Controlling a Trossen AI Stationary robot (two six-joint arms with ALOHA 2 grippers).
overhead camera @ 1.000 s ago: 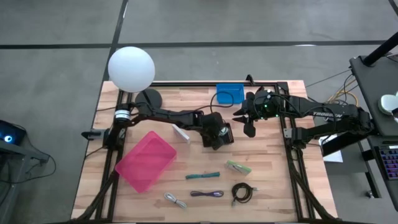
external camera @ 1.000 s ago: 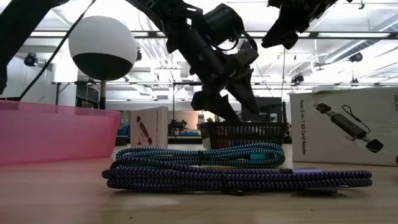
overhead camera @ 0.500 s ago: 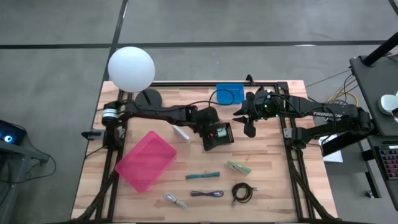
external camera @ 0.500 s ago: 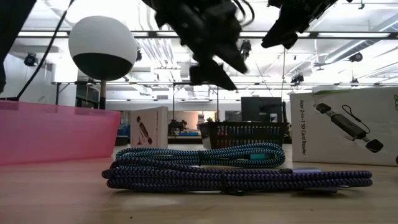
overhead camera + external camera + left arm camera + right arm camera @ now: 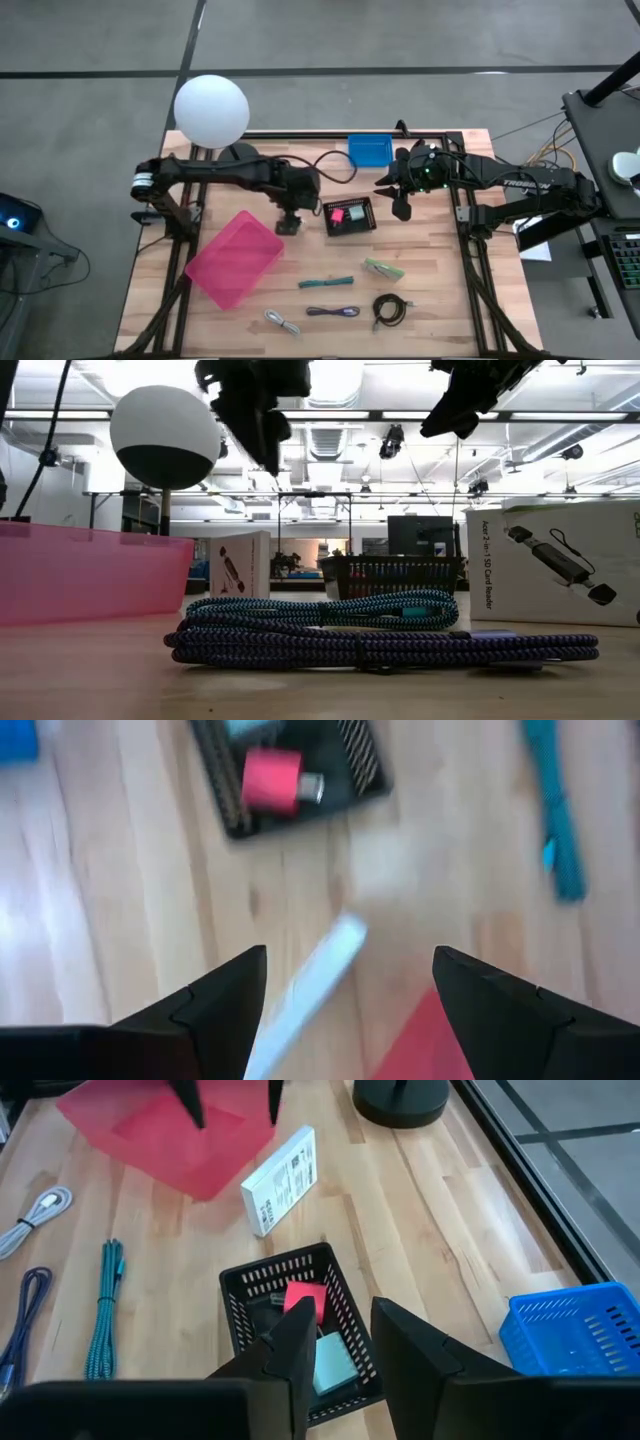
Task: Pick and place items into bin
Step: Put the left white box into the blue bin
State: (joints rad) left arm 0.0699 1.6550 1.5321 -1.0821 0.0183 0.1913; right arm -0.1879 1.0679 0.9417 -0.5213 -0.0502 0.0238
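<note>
hovering with the left gripper (image 5: 350,955) spread wide and empty, right over the white box (image 5: 310,985), which stands on its narrow edge on the wood just below and between the fingertips, slanted across the gap. no contact with it yet, as far as can be seen.

likely step: picking up that box for the black basket (image 5: 326,215), which sits just beyond the hand and already holds a pink cube (image 5: 272,780) and a mint cube (image 5: 333,1360).

to do it well:
- turn the wrist so the fingers straddle the narrow width of the box, not its length.
- come straight down, stop just short of the table, then close on the long flat sides.
- grip near the middle so the box stays level when lifted.
- lift clear of the basket rim before crossing over; drop from low so nothing bounces out.
- stay off the pink tray (image 5: 235,260) close beside the hand.

waiting with the right gripper (image 5: 400,208) raised past the far side of the basket, fingers only narrowly parted and holding nothing.

teal cable (image 5: 325,283) and the other cords lying well off from either hand, still to collect.
</note>
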